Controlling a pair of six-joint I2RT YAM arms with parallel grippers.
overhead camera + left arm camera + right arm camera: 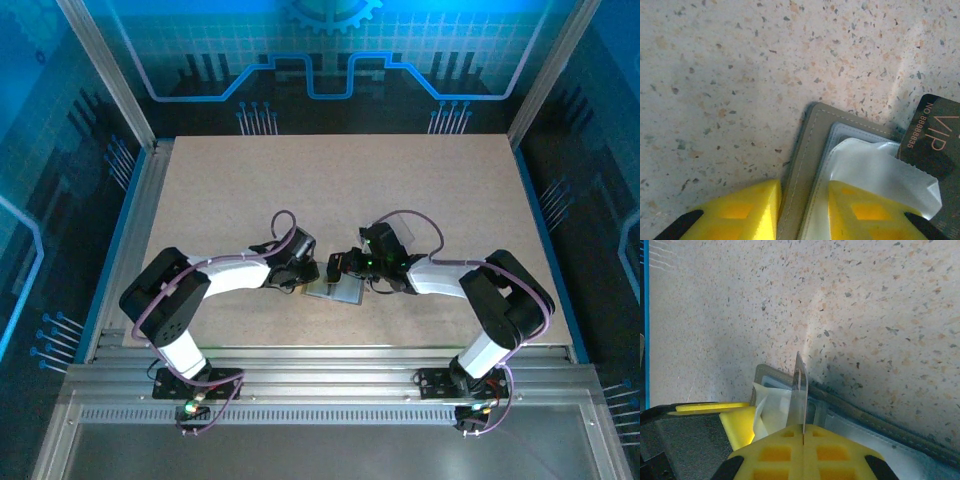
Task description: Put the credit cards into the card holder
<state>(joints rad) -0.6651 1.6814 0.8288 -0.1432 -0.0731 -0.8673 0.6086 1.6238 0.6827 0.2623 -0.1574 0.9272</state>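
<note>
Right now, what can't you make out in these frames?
Top external: card holder largely covered by left arm and right arm; cards too small.
Left wrist: black card cut off by right frame edge.
Right wrist: edge-on card in right gripper; face and colour unclear.

The table (pixel 400 190) lies open behind the arms and out to both sides, with wide room for any approach. The crowding is at the front middle. There the left gripper (pixel 303 272) and right gripper (pixel 345 265) meet nose to nose over the card holder (pixel 335 292). The left straddles the holder's edge, fingers apart, and the right pinches a card (pixel 799 390) edge-up above it. Metal rails (pixel 130 260) hem the left side.
</note>
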